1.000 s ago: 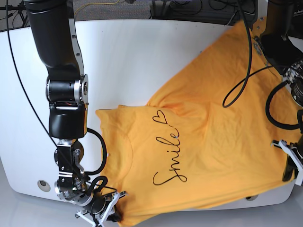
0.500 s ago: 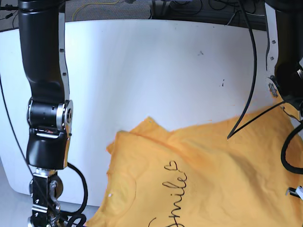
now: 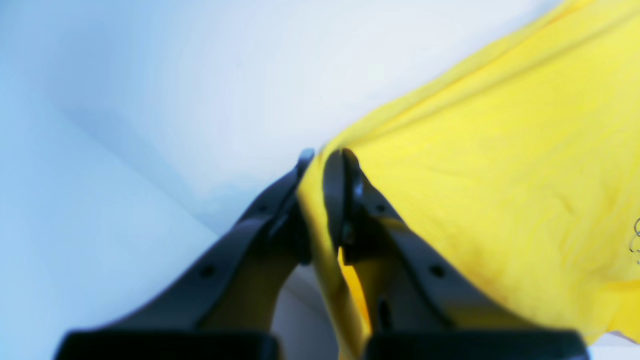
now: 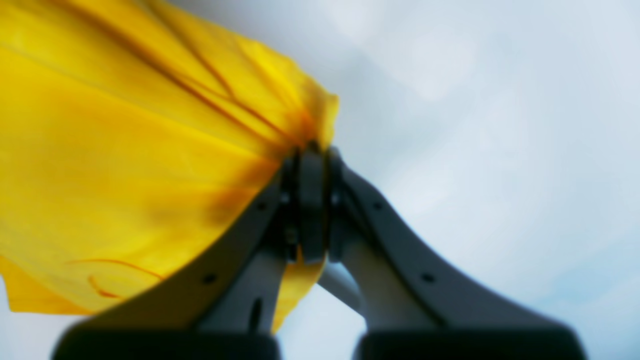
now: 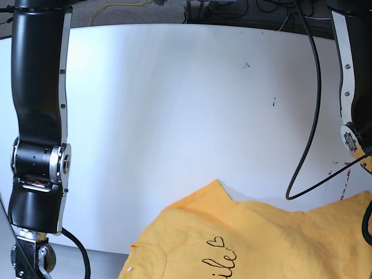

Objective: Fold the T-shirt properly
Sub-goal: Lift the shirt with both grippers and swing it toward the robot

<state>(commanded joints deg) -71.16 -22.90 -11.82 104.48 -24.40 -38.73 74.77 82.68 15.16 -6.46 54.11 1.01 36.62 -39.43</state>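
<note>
- Evidently both corners pinched to spread cloth: left pincer (image 3: 320, 160) clamps T-shirt (image 5: 273, 238) edge.
- Right pincer (image 4: 312, 155) likewise clenched on fabric above bench (image 5: 174, 116).

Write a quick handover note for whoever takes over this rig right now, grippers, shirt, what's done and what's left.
Left gripper: shut on the T-shirt, pinching an edge.
Right gripper: shut on the T-shirt, fabric bunched at the tips.
T-shirt: print side up, at the near edge of the white table, partly out of the base view.
Done: both edges gripped.
Left: no fold shows yet; all folding remains.
</note>
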